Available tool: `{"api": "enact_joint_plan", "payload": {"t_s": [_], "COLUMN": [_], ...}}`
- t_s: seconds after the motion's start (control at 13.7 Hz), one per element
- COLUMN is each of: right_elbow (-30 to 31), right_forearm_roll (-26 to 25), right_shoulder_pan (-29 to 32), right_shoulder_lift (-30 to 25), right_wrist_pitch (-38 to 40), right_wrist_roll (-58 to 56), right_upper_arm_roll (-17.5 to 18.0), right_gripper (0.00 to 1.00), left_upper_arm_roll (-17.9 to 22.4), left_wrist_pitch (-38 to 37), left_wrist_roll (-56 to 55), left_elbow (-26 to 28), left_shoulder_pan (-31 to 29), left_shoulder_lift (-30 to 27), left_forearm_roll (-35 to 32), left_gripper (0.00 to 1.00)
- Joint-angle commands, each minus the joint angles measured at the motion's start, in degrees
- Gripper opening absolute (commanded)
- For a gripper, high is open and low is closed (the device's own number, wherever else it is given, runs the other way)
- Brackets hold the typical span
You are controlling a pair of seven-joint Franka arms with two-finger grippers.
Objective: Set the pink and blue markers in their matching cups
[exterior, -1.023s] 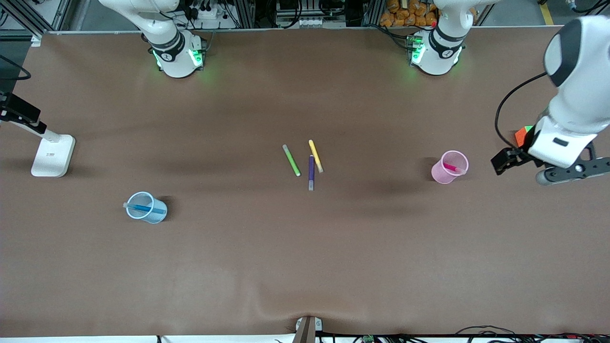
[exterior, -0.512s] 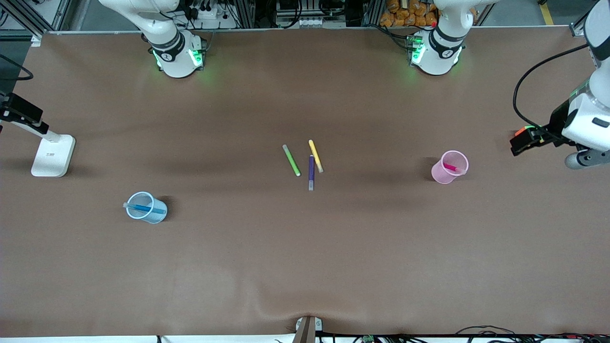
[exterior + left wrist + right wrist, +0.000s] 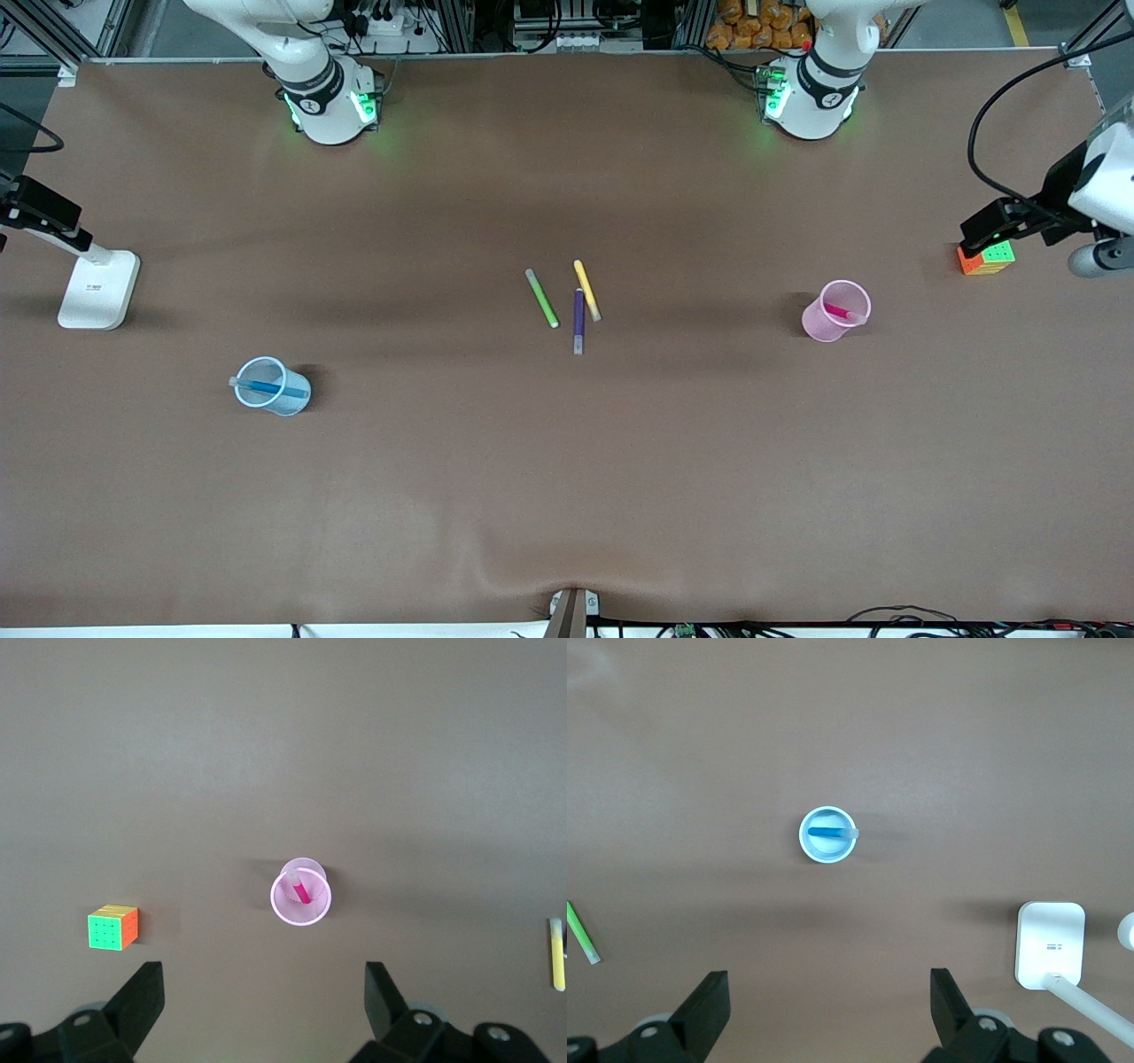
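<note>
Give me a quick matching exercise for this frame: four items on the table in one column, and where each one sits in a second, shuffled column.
Items:
1. pink marker
2. blue marker
3. purple marker
4. colour cube

Places:
A. in the blue cup
B. lying flat mid-table, beside the yellow marker
C. at the left arm's end of the table
D. in the pink cup

Pairs: 1-D, 2-A, 3-B, 4-C
</note>
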State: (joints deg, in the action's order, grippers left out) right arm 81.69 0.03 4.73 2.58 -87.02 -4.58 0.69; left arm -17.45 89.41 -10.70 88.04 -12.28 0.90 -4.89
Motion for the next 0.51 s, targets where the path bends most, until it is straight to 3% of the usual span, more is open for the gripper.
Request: {"api": "enact_joint_plan", "payload": {"t_s": [0.0, 0.22, 0.37, 0.44], "right_elbow": [-0.57, -0.57, -0.57, -0.57], "right_forearm_roll": [1.02, 1.11, 1.11, 1.11], "right_shoulder_pan": [0.98, 0.89, 0.98, 0.89], "right_shoulder_lift": [0.23, 0.23, 0.23, 0.23], "right_wrist_pitch": [0.10, 0.01, 0.01, 0.01], "right_wrist_roll": [0.44, 0.44, 0.44, 0.36], "right_upper_arm_roll": [0.63, 0.63, 0.63, 0.63], "right_gripper": [1.00, 1.00, 1.00, 1.00], "left_upper_arm_roll": [-1.27, 6.71, 8.13, 11.01], "left_wrist_pitch": [-3.18, -3.80, -3.98, -3.98], "left_wrist_roll": [4.53, 5.07, 5.07, 5.07], "left_elbow": [0.46, 5.37, 8.80, 10.64], "left_shoulder_pan": [-1.34, 6.54, 9.71, 12.08], "left_shoulder_lift": [-2.57, -7.47, -10.81, -12.23], "left_forearm_roll": [1.89, 3.30, 3.48, 3.39], "left_gripper": [1.00, 1.00, 1.00, 1.00]}}
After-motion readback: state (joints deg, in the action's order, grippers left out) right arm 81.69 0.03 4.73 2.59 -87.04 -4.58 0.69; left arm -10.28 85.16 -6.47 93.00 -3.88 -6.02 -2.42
